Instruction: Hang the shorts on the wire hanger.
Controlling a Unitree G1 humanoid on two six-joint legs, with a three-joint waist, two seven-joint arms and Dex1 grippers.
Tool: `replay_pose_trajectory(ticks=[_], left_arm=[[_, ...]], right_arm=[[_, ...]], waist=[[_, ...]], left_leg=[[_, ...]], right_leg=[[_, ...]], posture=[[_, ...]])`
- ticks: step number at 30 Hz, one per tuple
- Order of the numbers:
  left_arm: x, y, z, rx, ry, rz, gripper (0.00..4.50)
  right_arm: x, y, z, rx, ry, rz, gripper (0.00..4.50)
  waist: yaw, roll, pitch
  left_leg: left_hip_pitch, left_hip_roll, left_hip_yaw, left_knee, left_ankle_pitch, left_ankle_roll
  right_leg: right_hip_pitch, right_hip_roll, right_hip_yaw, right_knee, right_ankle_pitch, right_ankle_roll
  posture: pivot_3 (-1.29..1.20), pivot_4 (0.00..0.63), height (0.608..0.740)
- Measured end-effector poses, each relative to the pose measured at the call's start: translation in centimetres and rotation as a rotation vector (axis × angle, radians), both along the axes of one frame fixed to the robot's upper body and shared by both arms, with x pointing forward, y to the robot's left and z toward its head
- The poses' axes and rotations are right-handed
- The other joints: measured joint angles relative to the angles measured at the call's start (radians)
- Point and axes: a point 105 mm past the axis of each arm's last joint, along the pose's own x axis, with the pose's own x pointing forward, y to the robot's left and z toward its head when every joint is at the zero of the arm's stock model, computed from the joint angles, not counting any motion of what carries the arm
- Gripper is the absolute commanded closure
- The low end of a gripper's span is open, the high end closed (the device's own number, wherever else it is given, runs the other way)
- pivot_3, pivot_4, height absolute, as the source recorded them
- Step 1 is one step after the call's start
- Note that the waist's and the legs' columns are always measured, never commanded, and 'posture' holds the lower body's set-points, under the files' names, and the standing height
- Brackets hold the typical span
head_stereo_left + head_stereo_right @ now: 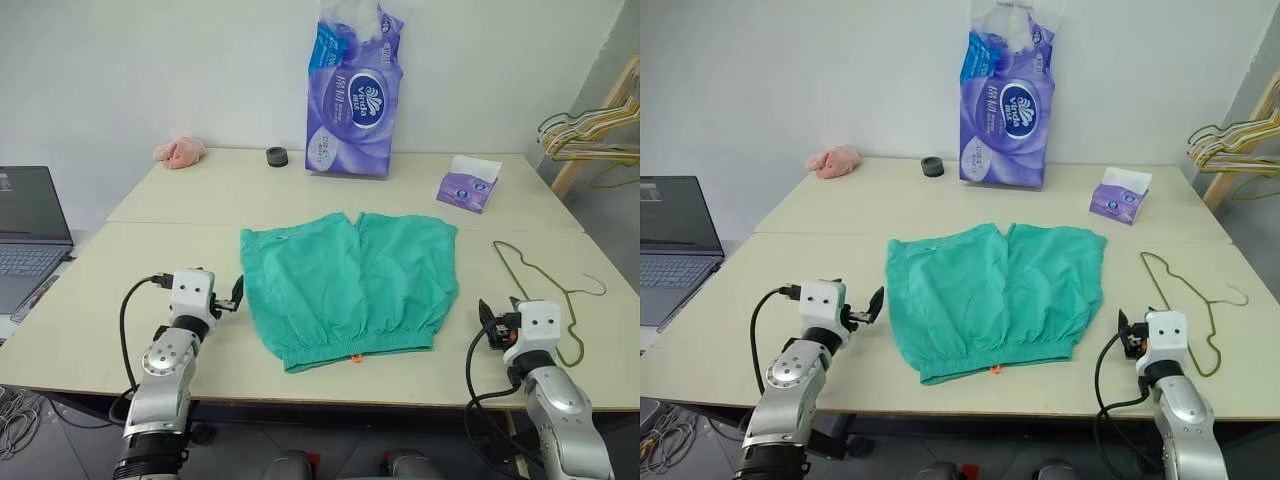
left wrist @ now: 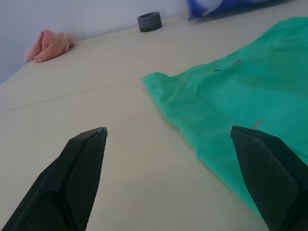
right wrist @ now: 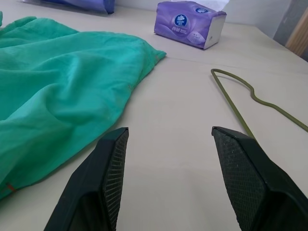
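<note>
On bench (image 1: 150, 200), mid-front, shorts (image 1: 350, 285) lie flat, waistband toward us, ready for threading. Wire hanger (image 1: 545, 290) lies flat just right of shorts, apart from them. We flank cloth: left gripper (image 1: 238, 293) fingers released, right gripper (image 1: 487, 325) fingers released, both empty. Purple tissue pack (image 1: 355, 95) label too small to read.

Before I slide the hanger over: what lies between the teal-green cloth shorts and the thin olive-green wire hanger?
Only bare tabletop separates shorts from hanger, per the right wrist view.

Pink cloth lump (image 1: 179, 152), tissue pack (image 1: 355, 95), tissue box (image 1: 467, 186), laptop (image 1: 30, 232)
</note>
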Motion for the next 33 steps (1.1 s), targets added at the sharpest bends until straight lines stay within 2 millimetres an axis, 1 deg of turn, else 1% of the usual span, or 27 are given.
replay_pose_trajectory(ticks=[5,17,23,29,33], left_arm=[[0.0,-1.0,0.2,0.007,-0.017,-0.054,0.18],[-0.7,-1.3,-0.5,0.005,0.009,-0.080,0.18],[-1.2,-2.4,0.4,0.037,-0.030,-0.221,0.18],[-1.4,-4.0,0.6,0.035,-0.019,-0.357,0.18],[-1.2,-4.3,0.8,-0.026,0.015,-0.415,0.18]], right_arm=[[0.0,0.0,0.0,0.000,0.000,0.000,1.55],[-0.1,0.4,-0.2,0.001,0.011,0.033,1.55],[-0.1,1.3,0.1,0.002,0.014,0.093,1.55],[-0.2,1.7,0.6,-0.008,0.009,0.133,1.55],[-0.6,2.8,1.3,-0.007,0.024,0.216,1.55]], waist=[[-0.004,0.000,0.000],[-0.009,0.000,0.001],[-0.012,0.001,0.001],[-0.014,0.001,0.001],[-0.020,0.001,0.001]], left_leg=[[0.000,0.000,0.000,0.000,0.000,0.000],[0.000,0.000,0.000,0.000,0.000,0.000],[0.000,0.000,0.000,0.000,0.000,0.000],[0.000,0.000,0.000,0.000,0.000,0.000],[0.000,0.000,0.000,0.000,0.000,0.000]], right_leg=[[0.000,0.000,0.000,0.000,0.000,0.000],[0.000,0.000,0.000,0.000,-0.001,0.001],[0.000,0.000,0.000,0.000,-0.001,0.001],[0.000,0.000,0.000,0.000,-0.001,0.001],[0.000,0.000,0.000,0.000,-0.001,0.001]], posture=[[0.05,0.023,0.740],[0.03,0.032,0.740],[0.01,0.029,0.740],[-0.01,0.024,0.740],[-0.02,0.024,0.740]])
